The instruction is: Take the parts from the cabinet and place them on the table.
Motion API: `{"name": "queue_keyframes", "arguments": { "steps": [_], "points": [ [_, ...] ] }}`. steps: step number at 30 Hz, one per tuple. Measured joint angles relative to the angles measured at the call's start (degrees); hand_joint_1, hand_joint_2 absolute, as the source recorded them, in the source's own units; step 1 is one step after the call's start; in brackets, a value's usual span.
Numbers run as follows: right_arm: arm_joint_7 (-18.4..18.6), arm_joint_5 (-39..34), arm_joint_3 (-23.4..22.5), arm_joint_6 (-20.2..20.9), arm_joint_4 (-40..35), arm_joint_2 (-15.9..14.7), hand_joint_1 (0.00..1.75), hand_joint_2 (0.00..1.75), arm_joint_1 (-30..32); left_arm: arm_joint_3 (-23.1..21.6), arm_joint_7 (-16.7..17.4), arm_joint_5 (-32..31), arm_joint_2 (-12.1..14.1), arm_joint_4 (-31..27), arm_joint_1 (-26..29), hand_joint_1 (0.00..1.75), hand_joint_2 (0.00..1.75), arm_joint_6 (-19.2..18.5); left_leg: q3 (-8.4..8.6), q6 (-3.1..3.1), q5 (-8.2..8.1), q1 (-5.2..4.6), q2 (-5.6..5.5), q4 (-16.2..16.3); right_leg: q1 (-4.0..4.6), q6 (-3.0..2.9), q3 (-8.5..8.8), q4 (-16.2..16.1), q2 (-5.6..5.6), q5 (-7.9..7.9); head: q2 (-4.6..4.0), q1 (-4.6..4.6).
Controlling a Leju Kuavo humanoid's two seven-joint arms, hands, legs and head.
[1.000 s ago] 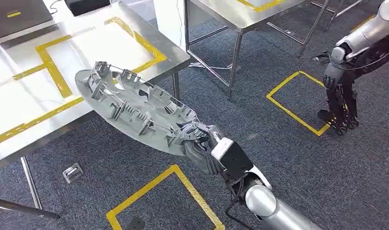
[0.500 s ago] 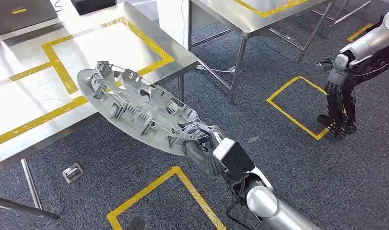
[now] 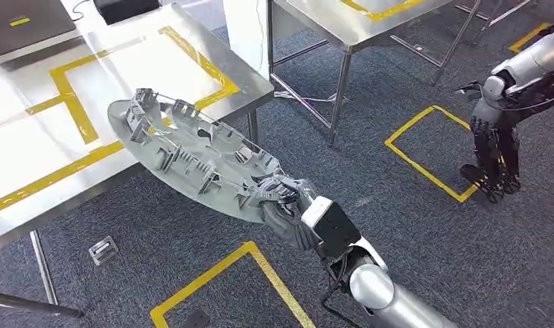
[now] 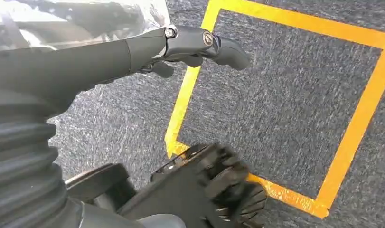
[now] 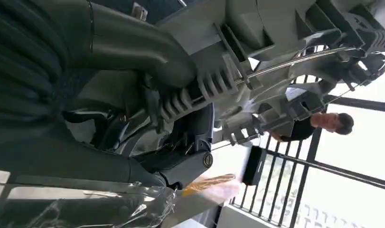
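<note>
A large grey plastic part (image 3: 185,154), oval and ribbed on its upper face, hangs tilted in the air. Its far end reaches over the corner of the steel table (image 3: 28,137) with yellow tape lines. My right hand (image 3: 281,201) grips the part's near end, fingers wrapped around its ribs (image 5: 195,90). The right wrist view shows the part (image 5: 276,42) close up against that hand. My left hand (image 3: 496,160) hangs down at the far right of the head view, fingers straight and apart from anything, above a yellow floor square (image 3: 431,150). In the left wrist view this hand (image 4: 133,52) holds nothing.
A second steel table (image 3: 328,20) stands behind, its legs on the dark carpet. A small metal piece (image 3: 102,249) lies on the floor under the near table. Another yellow tape square (image 3: 226,273) marks the floor below the part. A person (image 5: 323,124) stands by a railing.
The whole picture sways a little, so the camera has moved. The part stays in my right hand over the table corner. My left arm still hangs.
</note>
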Motion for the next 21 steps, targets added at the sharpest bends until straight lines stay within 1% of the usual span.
{"name": "queue_keyframes", "arguments": {
  "steps": [1, 2, 3, 4, 5, 6, 7, 8, 9, 10, 11, 12, 13, 14, 15, 16, 17, 18, 19, 20, 21],
  "points": [
    [0.02, -0.02, 0.00, 0.00, -0.02, 0.00, 1.75, 1.75, 0.02, 0.00, 0.00, -0.02, 0.00, 0.00, -0.03, 0.00, 1.75, 0.00, 0.95, 0.29, 3.15, -0.10, 0.00, -3.41, 0.04, 0.07, 0.58, 0.02, 0.00, -0.36, 0.00, -0.02],
    [0.02, 0.00, 0.00, 0.00, -0.02, 0.02, 1.75, 1.75, 0.02, 0.00, 0.00, 0.00, 0.02, 0.00, -0.11, 0.00, 1.75, 0.00, 2.71, 0.68, 6.73, -0.25, 0.03, -8.53, 0.06, 0.24, 1.32, 0.04, 0.00, -0.80, 0.00, -0.02],
    [0.02, -0.02, -0.02, 0.00, -0.02, 0.02, 1.75, 1.75, 0.01, 0.00, 0.00, -0.02, 0.04, 0.00, -0.11, 0.00, 1.75, 0.00, 4.19, 1.04, 8.89, -0.45, 0.23, -12.86, 0.04, 0.47, 1.93, 0.02, -0.04, -1.28, 0.00, 0.00],
    [-0.02, 0.00, 0.00, -0.02, 0.00, 0.00, 1.75, 1.75, -0.07, 0.00, 0.00, 0.00, 0.04, 0.00, -0.15, 0.00, 1.75, 0.02, 4.51, 1.28, 8.10, -0.88, 0.70, -12.60, 0.23, 0.76, 2.07, -0.08, -0.09, -1.41, 0.00, 0.09],
    [-0.07, -0.02, -0.02, -0.02, -0.02, 0.02, 1.75, 1.75, -0.09, 0.02, 0.00, -0.02, 0.04, 0.00, -0.30, 0.00, 1.75, 0.04, 5.14, 1.60, 7.66, -1.15, 0.66, -14.17, 0.21, 1.23, 1.76, 0.02, 0.07, -1.45, 0.00, -0.13],
    [-0.07, 0.00, -0.09, -0.15, -0.04, 0.02, 1.75, 1.75, -0.10, 0.00, 0.00, -0.02, 0.02, 0.00, -0.35, 0.00, 1.75, 0.02, 5.35, 1.87, 6.66, -1.24, 0.63, -15.15, 0.19, 1.55, 1.44, 0.05, -0.12, -1.44, 0.00, -0.04],
    [-0.04, 0.13, -0.09, -0.33, -0.04, 0.02, 1.75, 1.75, -0.07, 0.00, 0.00, -0.06, 0.02, 0.00, -0.24, 0.00, 1.75, 0.02, 5.30, 1.96, 6.64, -1.26, 0.48, -14.99, 0.11, 1.87, 1.45, -0.22, -0.38, -1.39, 0.00, 0.04],
    [0.02, 0.40, -0.09, -0.50, -0.04, 0.02, 1.75, 1.75, -0.12, 0.00, 0.00, -0.09, 0.04, 0.00, -0.12, 0.00, 1.75, 0.02, 5.46, 2.35, 6.74, -1.14, 0.30, -15.42, 0.15, 2.32, 1.66, -0.32, -0.53, -1.53, 0.00, -0.04],
    [0.26, 0.81, -0.20, -0.63, -0.07, 0.00, 1.75, 1.75, -0.16, 0.00, 0.04, -0.13, 0.07, 0.02, -0.08, 0.00, 1.75, 0.02, 5.91, 2.58, 6.86, -0.79, 0.30, -15.78, 0.02, 2.58, 1.63, 0.04, -0.51, -2.19, 0.00, 0.09],
    [0.52, 1.40, -0.20, -0.70, -0.07, -0.04, 1.75, 1.75, -0.33, 0.00, 0.04, -0.31, 0.07, 0.02, -0.15, 0.00, 1.75, 0.02, 6.07, 2.89, 6.72, -0.81, 0.23, -15.86, 0.07, 2.67, 0.80, 1.88, -0.40, -3.11, 0.00, 0.15],
    [0.88, 2.08, -0.20, -0.81, -0.07, -0.07, 1.75, 1.75, -0.64, 0.00, 0.04, -0.50, 0.02, 0.00, -0.26, 0.00, 1.75, -0.11, 6.13, 3.19, 6.58, -0.85, 0.22, -15.82, 0.05, 2.74, -1.32, 5.74, -0.36, -4.81, 0.00, 0.39],
    [1.37, 2.73, -0.20, -0.98, -0.07, -0.09, 1.75, 1.75, -0.98, 0.00, 0.17, -0.72, 0.00, 0.00, -0.33, 0.00, 1.75, -0.46, 6.21, 3.41, 6.43, -0.94, 0.21, -15.77, 0.05, 2.81, -4.03, 10.47, -0.32, -6.53, 0.00, 0.44],
    [2.02, 3.25, -0.24, -1.09, -0.07, -0.09, 1.75, 1.75, -1.44, 0.00, 0.30, -0.90, 0.00, 0.02, -0.31, 0.00, 1.75, -0.59, 6.30, 3.57, 6.29, -1.08, 0.21, -15.76, 0.06, 2.88, -6.80, 14.89, -0.31, -7.82, 0.00, 0.42],
    [2.49, 3.54, -0.37, -1.20, -0.07, -0.20, 1.75, 1.75, -1.84, 0.00, 0.42, -1.07, 0.00, 0.02, -0.27, 0.00, 1.75, -0.63, 6.42, 3.60, 6.12, -1.18, 0.20, -15.74, 0.05, 2.89, -8.74, 17.47, -0.31, -7.79, 0.00, 0.44],
    [2.93, 3.67, -0.46, -1.27, -0.04, -0.33, 1.75, 1.75, -2.27, -0.02, 0.55, -1.14, 0.00, 0.02, -0.25, 0.00, 1.75, -0.66, 6.65, 3.60, 5.90, -1.24, 0.08, -15.69, 0.06, 2.81, -9.09, 16.99, -0.31, -6.20, 0.00, 0.44],
    [3.58, 3.87, -0.48, -1.29, -0.04, -0.48, 1.75, 1.75, -2.99, -0.04, 0.61, -1.24, 0.00, 0.02, -0.30, 0.00, 1.75, -0.74, 6.97, 3.54, 5.62, -1.27, -0.05, -15.61, 0.07, 2.66, -8.22, 14.17, -0.29, -3.60, 0.00, 0.48],
    [4.35, 4.11, -0.48, -1.16, -0.04, -0.59, 1.75, 1.75, -4.25, -0.11, 0.61, -1.38, 0.00, 0.00, -0.46, 0.00, 1.75, -0.90, 7.41, 3.40, 5.21, -1.28, -0.13, -15.40, 0.12, 2.37, -6.18, 8.90, -0.18, 0.00, 0.00, 0.48],
    [5.07, 4.24, -0.48, -0.96, -0.04, -0.68, 1.75, 1.75, -5.77, -0.15, 0.68, -1.62, -0.06, 0.00, -0.66, 0.00, 1.75, -0.98, 7.87, 3.19, 4.73, -1.28, -0.18, -15.21, 0.20, 2.06, -3.93, 3.45, 0.09, 3.20, 0.00, 0.46],
    [5.68, 4.37, -0.48, -0.70, 0.07, -0.83, 1.75, 1.75, -7.19, -0.15, 0.72, -1.77, -0.11, 0.02, -0.83, 0.00, 1.75, -1.16, 7.83, 2.91, 4.42, -1.30, -0.18, -15.27, 0.34, 1.79, -2.95, 2.43, 0.58, 2.30, 0.00, 0.33],
    [5.99, 4.52, -0.50, -0.55, 0.04, -0.85, 1.75, 1.75, -8.34, -0.18, 0.81, -1.90, -0.17, -0.02, -1.18, 0.00, 1.75, -1.33, 7.73, 2.65, 4.38, -1.38, -0.30, -14.95, 0.56, 1.66, -2.61, 1.26, 0.55, 2.37, 0.00, 0.00],
    [6.27, 4.68, -0.52, -0.44, 0.07, -0.94, 1.75, 1.75, -9.43, -0.18, 0.81, -2.01, -0.28, -0.04, -1.44, 0.00, 1.75, -1.57, 7.49, 2.37, 4.42, -1.28, -0.31, -15.02, 0.68, 1.36, -2.42, 0.72, 0.47, 1.58, 0.00, 0.22]
  ]
}}
